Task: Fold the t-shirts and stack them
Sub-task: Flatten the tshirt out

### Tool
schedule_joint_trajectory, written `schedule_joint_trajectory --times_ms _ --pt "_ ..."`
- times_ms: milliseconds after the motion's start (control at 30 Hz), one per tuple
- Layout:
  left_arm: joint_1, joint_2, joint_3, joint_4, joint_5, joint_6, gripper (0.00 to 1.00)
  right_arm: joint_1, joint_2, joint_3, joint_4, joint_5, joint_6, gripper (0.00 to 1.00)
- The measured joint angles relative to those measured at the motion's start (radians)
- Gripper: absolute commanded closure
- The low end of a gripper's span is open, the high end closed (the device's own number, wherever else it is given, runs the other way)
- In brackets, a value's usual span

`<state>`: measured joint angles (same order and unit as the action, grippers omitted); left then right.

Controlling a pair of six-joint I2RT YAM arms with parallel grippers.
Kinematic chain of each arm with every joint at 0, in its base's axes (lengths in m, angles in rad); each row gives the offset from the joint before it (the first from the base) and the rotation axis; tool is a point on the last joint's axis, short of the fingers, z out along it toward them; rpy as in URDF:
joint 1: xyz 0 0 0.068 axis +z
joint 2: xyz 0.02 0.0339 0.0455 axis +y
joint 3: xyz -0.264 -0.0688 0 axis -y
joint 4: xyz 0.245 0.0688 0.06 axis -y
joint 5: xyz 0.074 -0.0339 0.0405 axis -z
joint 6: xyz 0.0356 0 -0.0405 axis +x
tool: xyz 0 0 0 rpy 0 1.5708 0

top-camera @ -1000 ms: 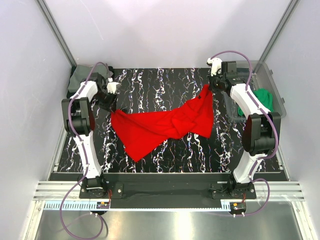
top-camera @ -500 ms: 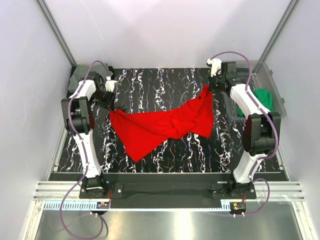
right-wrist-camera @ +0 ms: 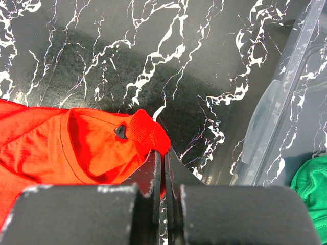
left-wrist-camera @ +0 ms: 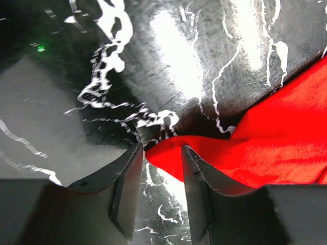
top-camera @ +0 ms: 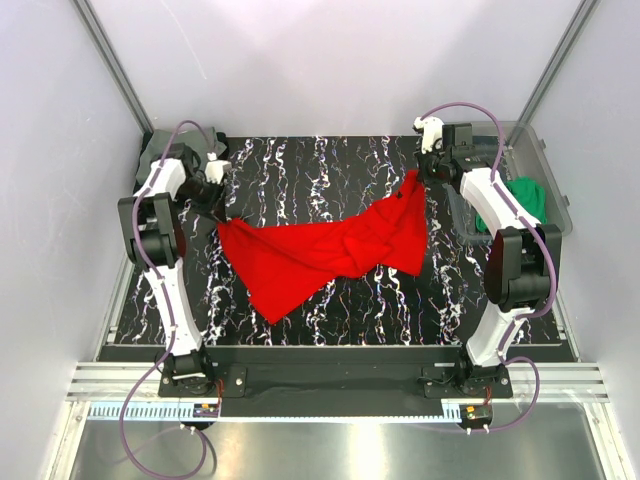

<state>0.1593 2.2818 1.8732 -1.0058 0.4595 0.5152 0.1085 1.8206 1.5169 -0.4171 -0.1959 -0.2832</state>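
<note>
The red t-shirt [top-camera: 330,245] lies stretched and crumpled across the black marbled table [top-camera: 320,165]. My right gripper [top-camera: 424,174] is shut on its collar [right-wrist-camera: 148,133] at the back right, and the jaws [right-wrist-camera: 162,153] pinch the ribbed edge. My left gripper [top-camera: 217,206] is at the shirt's left corner. Its jaws are open, and the red corner [left-wrist-camera: 168,153] lies on the table between the fingertips [left-wrist-camera: 136,153]. The green t-shirt [top-camera: 522,197] is in the bin at the right. A grey-olive t-shirt [top-camera: 155,152] lies at the back left. The dark t-shirt is out of view.
A clear plastic bin [top-camera: 548,165] stands at the table's right edge, close to my right arm; its wall shows in the right wrist view [right-wrist-camera: 286,92]. White walls and metal posts enclose the table on the sides and back.
My left arm has swung slightly left and back. The shirt's left corner has shifted a little to the left. The right arm has not moved.
</note>
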Motion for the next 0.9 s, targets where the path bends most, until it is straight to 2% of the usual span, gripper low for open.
schedule_joint_trajectory --times_ms 200,600,900 --pt "0.033 0.0 0.042 -0.015 0.004 0.011 0.61 0.0 0.0 0.0 0.0 0.0 0.0 1.0" --pt "0.045 0.038 0.047 -0.062 0.027 0.035 0.61 0.0 0.0 0.0 0.0 0.0 0.0 1.0" --pt "0.045 0.044 0.049 -0.075 0.061 0.036 0.67 0.0 0.0 0.0 0.0 0.0 0.0 1.0"
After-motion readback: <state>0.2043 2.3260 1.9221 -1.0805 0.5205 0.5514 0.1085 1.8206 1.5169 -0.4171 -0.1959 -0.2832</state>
